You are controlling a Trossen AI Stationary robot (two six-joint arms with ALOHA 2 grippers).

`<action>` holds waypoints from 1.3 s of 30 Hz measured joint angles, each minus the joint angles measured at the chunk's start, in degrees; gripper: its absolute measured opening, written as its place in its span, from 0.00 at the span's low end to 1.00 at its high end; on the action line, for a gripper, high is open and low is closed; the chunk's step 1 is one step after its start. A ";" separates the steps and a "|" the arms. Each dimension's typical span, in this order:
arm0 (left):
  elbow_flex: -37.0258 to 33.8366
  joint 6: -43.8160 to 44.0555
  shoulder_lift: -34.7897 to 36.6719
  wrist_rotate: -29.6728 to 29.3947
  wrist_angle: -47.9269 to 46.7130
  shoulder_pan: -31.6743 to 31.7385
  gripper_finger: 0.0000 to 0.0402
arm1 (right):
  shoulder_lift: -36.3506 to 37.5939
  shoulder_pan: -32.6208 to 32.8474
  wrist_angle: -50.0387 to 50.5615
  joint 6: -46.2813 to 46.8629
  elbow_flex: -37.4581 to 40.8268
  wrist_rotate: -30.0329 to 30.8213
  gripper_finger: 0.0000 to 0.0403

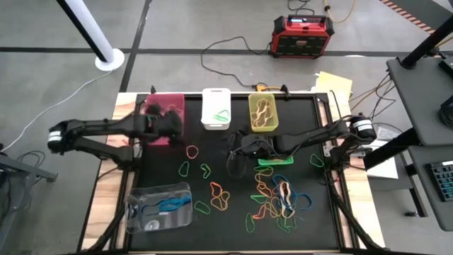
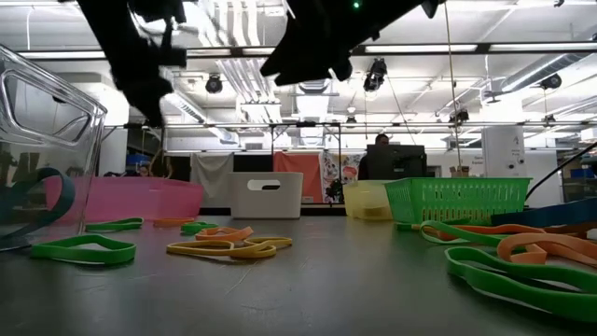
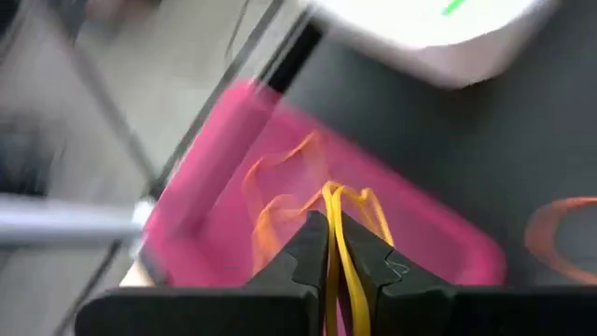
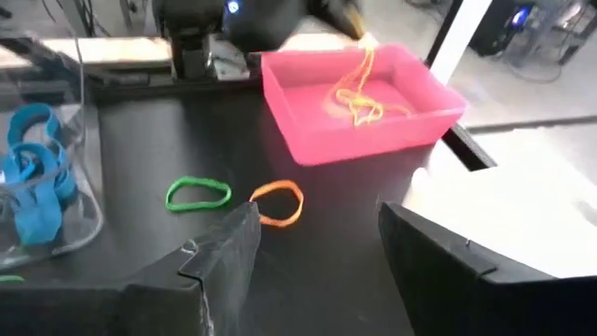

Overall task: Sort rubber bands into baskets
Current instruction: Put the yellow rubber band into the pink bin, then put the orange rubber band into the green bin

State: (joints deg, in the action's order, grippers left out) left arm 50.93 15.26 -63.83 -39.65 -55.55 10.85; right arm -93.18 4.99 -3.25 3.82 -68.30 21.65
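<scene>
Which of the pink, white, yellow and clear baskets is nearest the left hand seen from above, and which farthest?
From the left hand:
1. Pink basket, right beneath it at the back left.
2. White basket, next along the back row.
3. Clear basket, front left.
4. Yellow basket, further right.

red-black box [image 1: 302, 35] on the floor beyond the far table edge, cable trailing left | white pole base [image 1: 109, 59] far left | yellow paper [image 1: 334, 83] off the far right corner | keyboard [image 1: 444, 180] on the right desk
</scene>
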 joint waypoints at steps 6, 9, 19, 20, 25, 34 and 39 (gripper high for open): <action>-2.49 -3.81 -0.14 0.03 2.34 15.31 0.00 | -1.58 0.00 0.07 1.81 0.56 -0.96 0.55; -3.19 -4.48 -0.35 0.45 1.99 19.97 0.04 | -1.67 0.11 0.38 3.03 1.10 -1.07 0.55; -3.88 -4.23 -0.22 2.25 3.03 20.12 0.35 | -1.65 0.35 0.27 3.82 1.89 -1.05 0.55; -3.88 -3.43 -0.09 3.59 3.15 19.35 0.38 | -1.65 0.58 0.60 3.83 1.91 -1.07 0.55; -4.15 -0.80 1.45 8.62 6.83 10.62 0.44 | -1.43 3.02 7.52 4.77 1.57 -1.32 0.55; -5.71 -7.97 2.70 10.43 23.74 -13.79 0.43 | 0.19 7.52 30.79 22.14 -2.34 -6.84 0.55; -5.78 -15.19 2.71 10.36 31.25 -23.11 0.42 | 0.12 9.34 45.75 41.16 -4.68 -15.21 0.55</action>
State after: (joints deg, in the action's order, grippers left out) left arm 45.15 0.06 -61.12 -29.29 -24.30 -12.26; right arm -93.06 14.34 42.50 44.98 -72.98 6.44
